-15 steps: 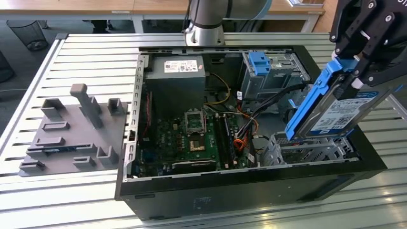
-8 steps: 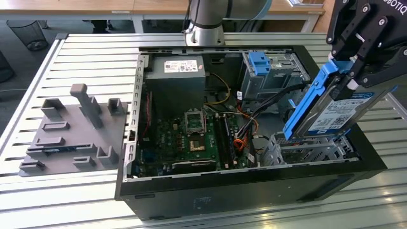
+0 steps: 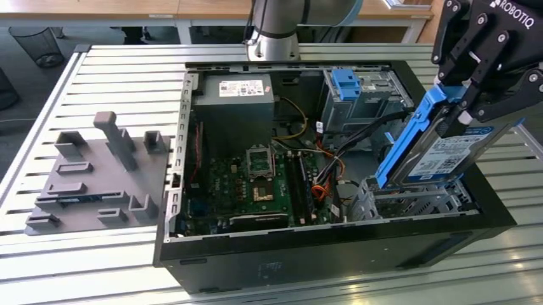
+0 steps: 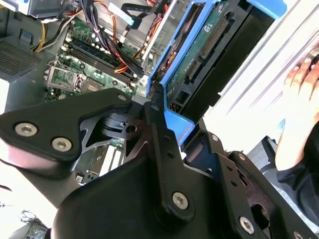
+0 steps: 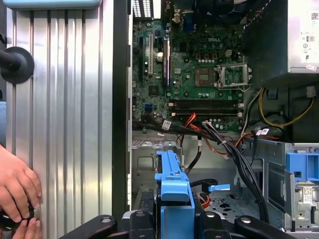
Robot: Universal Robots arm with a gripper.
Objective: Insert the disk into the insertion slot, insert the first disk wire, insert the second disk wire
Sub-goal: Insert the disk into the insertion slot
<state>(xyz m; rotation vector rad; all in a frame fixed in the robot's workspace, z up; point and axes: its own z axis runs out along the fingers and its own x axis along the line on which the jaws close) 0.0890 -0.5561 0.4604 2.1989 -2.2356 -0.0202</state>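
The disk [image 3: 456, 154], silver with its white label showing, sits in its bright blue frame [image 3: 413, 136] and it's up in the air, tilted steeply over the corner of the open computer case [image 3: 339, 248] on the exterior view's right. The gripper [image 3: 459, 103] has its fingers clamped on the disk's upper end, and the lower end points down at the insertion slot [image 3: 418, 202], the low perforated silver cage directly beneath. It looks to be right at the cage's top edge, though I can't tell if it's touching. In the second wrist view you get the drive's underside, green circuit board [image 4: 198, 56] and connector edge facing out. So my read is that step one is under way but not finished, as the disk isn't seated in the slot. Neither disk wire looks plugged in; a bundle of black and orange cables [image 3: 337, 152] lies loose between the motherboard [image 3: 254, 184] and the cage, and I can't pick out which two belong to the drive. Behind stands the taller grey cage [image 3: 360, 95] with its blue latch. In the first wrist view a person's hand [image 5: 17, 185] rests on the slatted table [image 5: 65, 99] beside the case, well apart from the disk.
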